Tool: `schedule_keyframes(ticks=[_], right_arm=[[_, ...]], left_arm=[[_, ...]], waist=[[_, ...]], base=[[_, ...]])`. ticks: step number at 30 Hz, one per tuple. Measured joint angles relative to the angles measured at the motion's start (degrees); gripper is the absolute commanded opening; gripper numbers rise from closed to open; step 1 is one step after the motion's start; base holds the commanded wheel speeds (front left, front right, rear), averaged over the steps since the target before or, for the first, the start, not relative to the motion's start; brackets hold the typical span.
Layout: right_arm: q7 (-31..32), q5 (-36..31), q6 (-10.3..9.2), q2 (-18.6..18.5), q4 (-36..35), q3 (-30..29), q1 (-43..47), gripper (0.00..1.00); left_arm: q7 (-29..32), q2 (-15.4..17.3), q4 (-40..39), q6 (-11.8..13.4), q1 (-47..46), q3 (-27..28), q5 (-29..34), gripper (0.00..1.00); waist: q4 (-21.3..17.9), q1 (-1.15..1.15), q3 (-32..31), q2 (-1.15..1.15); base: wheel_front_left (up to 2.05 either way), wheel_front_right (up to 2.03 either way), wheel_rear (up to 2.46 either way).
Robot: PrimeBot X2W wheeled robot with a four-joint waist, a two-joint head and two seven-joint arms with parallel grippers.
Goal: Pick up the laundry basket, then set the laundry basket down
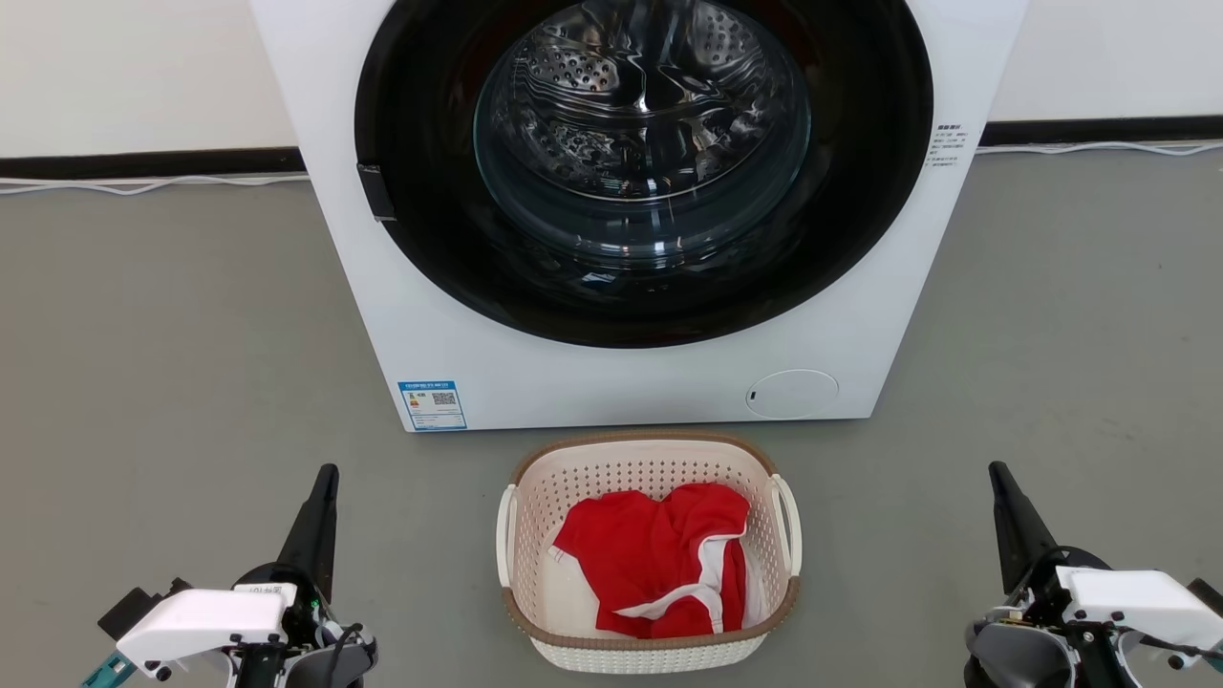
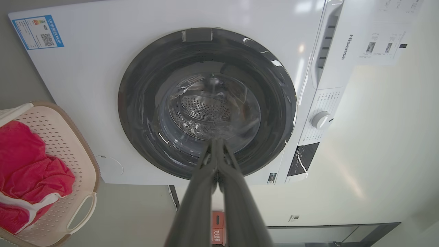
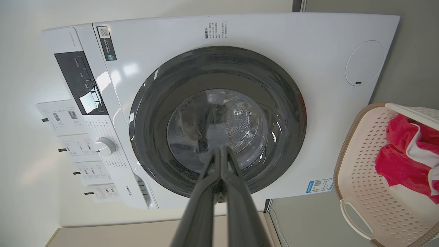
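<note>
Both claws pressed together, gripping nothing: left gripper (image 1: 326, 478) and right gripper (image 1: 999, 475) hang above the floor (image 1: 172, 382), each well apart from laundry basket (image 1: 638, 442). Basket stands on floor between them, near washing machine (image 1: 611, 382) front; red garment (image 1: 650, 554) inside

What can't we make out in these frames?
- Head view: floor of the laundry basket, mostly covered by the red garment.
- Head view: top of the washing machine, cut off by the upper edge.
- Head view: text on the blue label, too small.
- Wrist views: part of the laundry basket, cut off by a side edge.
</note>
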Motion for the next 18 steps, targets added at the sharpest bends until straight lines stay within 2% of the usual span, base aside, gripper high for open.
schedule_keyframes(ticks=[1,2,18], right_arm=[[0.00,-0.02,0.00,0.02,0.24,0.03,0.08,0.00],[-0.01,-0.02,-0.02,0.12,0.81,0.10,0.21,1.00],[-1.65,-1.09,-0.05,0.56,1.94,1.90,2.12,1.00]], left_arm=[[-0.02,-0.04,0.29,0.02,0.03,-0.01,0.00,0.00],[-0.09,-0.16,0.92,0.02,0.20,-0.03,0.00,1.00],[-2.18,-0.48,2.45,0.03,2.33,-1.04,0.16,1.00]], waist=[[0.00,0.00,0.00,0.00],[0.00,0.00,0.00,0.00],[-0.07,0.02,0.15,0.00]], base=[[0.00,0.00,0.00],[0.00,0.00,0.00],[0.00,0.00,0.00]])
